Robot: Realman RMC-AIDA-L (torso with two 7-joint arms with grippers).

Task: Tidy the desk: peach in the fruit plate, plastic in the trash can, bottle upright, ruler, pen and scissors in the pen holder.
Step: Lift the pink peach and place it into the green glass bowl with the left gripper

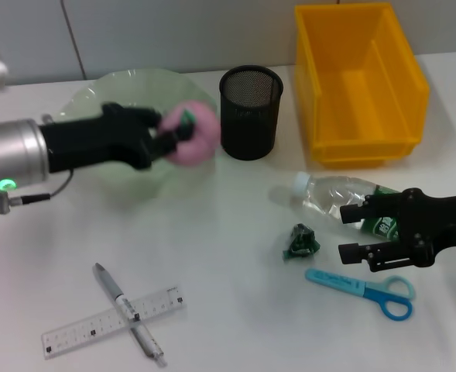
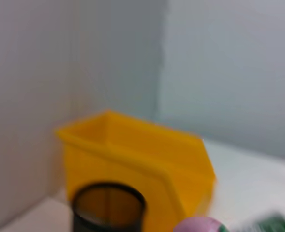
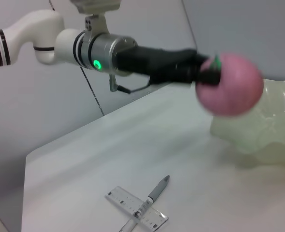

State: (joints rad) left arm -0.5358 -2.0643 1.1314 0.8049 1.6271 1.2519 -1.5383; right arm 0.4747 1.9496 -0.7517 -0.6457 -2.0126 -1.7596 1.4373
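Observation:
My left gripper is shut on the pink peach, holding it above the pale green fruit plate. The right wrist view shows the same grip: left gripper, peach, plate. My right gripper is open beside the lying clear bottle, which it partly covers. The crumpled green plastic lies just left of it, and the blue scissors lie below it. A clear ruler and a grey pen lie crossed at the front left. The black mesh pen holder stands beside the plate.
A yellow bin stands at the back right, next to the pen holder. The left wrist view shows the bin, the pen holder and the top of the peach. No trash can other than the bin is in view.

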